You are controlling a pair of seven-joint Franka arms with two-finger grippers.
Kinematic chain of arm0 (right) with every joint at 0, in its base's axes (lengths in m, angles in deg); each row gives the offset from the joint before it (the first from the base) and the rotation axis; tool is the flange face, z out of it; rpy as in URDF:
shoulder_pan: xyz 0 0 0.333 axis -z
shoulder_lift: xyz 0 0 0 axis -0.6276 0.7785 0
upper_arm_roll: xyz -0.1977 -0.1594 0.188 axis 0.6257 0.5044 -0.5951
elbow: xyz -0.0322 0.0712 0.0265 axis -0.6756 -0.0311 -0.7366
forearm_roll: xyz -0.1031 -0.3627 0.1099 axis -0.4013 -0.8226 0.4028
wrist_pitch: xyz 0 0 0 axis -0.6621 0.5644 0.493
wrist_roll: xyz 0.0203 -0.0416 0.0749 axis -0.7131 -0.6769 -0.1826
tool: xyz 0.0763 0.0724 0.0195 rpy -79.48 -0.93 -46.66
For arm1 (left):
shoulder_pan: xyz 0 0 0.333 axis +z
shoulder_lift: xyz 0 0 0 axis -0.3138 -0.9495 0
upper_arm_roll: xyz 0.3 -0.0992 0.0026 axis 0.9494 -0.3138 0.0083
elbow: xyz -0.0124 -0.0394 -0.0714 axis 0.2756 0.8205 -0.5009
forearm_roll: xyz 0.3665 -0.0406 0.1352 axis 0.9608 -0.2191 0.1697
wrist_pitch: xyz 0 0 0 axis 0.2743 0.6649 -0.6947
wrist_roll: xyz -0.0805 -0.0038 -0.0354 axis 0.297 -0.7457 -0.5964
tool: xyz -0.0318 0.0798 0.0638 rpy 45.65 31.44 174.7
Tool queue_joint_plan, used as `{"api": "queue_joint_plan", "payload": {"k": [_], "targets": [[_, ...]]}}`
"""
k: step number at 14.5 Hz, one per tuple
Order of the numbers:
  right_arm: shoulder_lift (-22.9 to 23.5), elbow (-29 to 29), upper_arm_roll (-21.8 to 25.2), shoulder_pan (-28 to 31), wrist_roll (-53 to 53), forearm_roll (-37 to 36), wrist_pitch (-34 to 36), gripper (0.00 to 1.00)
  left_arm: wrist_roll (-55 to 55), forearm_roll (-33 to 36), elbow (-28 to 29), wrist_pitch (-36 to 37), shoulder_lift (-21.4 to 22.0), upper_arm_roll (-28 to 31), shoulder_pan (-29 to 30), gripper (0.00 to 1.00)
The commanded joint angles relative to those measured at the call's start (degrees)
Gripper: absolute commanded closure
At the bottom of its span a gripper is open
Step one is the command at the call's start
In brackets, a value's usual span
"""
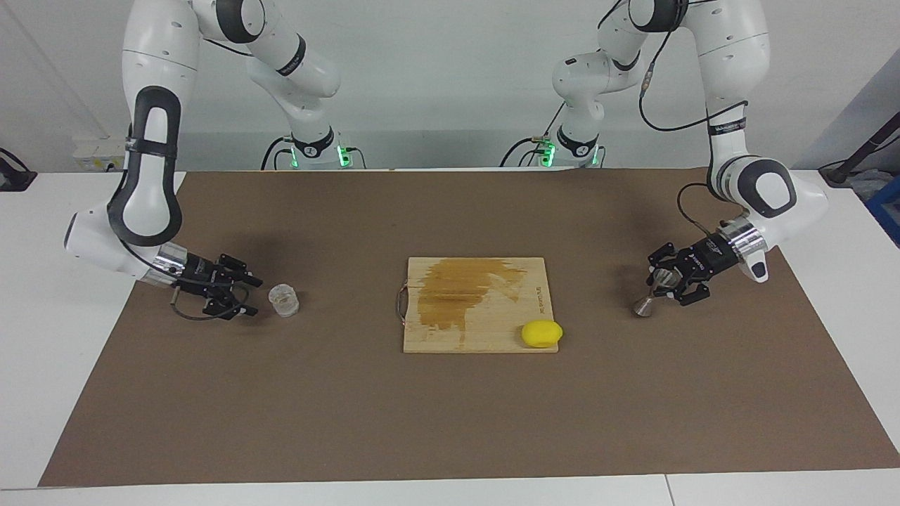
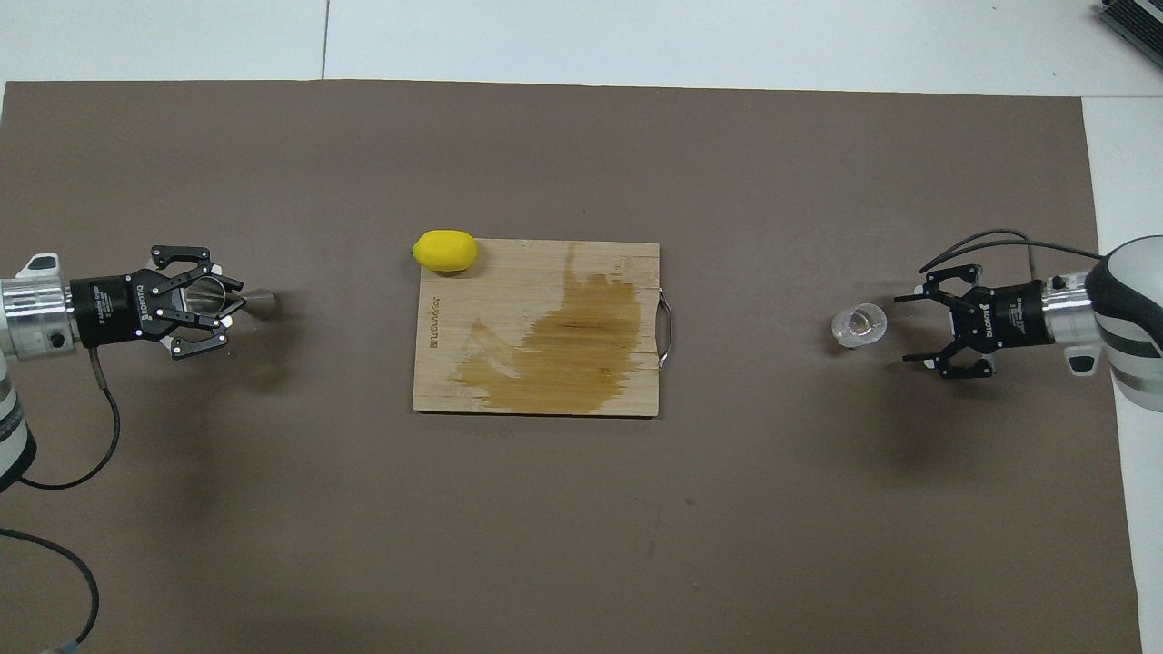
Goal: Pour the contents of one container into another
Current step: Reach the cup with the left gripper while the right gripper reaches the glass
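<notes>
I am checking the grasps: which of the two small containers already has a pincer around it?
The metal jigger: the left pincer encloses its upper cone. The glass cup stands free.

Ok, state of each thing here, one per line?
Clear glass cup: upright on the mat, not held.
Silver metal jigger: tilted, upper cone between the left gripper's fingers.
Left gripper: around the jigger.
Right gripper: open, beside the cup, apart from it.
Wooden cutting board: flat, stained dark.
Yellow lemon: resting on the board's corner.
</notes>
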Motion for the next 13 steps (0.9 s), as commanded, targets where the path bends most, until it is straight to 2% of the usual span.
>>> {"api": "queue_joint_plan", "payload": {"k": [1,3,6,10,13], "targets": [[-0.2,0.3,0.0,-1.2,-2.4,1.0,-2.1,0.05,0.3,-1.1,1.2,-1.1,1.4,0.2,-0.1,1.00],[0.0,0.5,-0.1,-1.7,-5.3,1.5,-2.9,0.00,0.5,-1.1,1.2,-1.7,1.3,0.2,-0.1,1.00],[0.2,0.8,-0.1,-1.8,-5.3,1.6,-3.3,0.00,1.7,-1.2,1.3,-1.1,1.4,0.2,-0.1,1.00],[1.5,1.1,-0.1,-1.7,-5.0,4.1,-3.3,0.00,7.7,-2.2,-0.6,3.2,1.5,-0.4,-0.8,1.00],[1.5,1.4,-0.2,-1.8,-5.0,4.2,-3.1,0.00,14.1,-5.4,-0.4,2.3,5.5,-2.2,-3.2,1.00]]}}
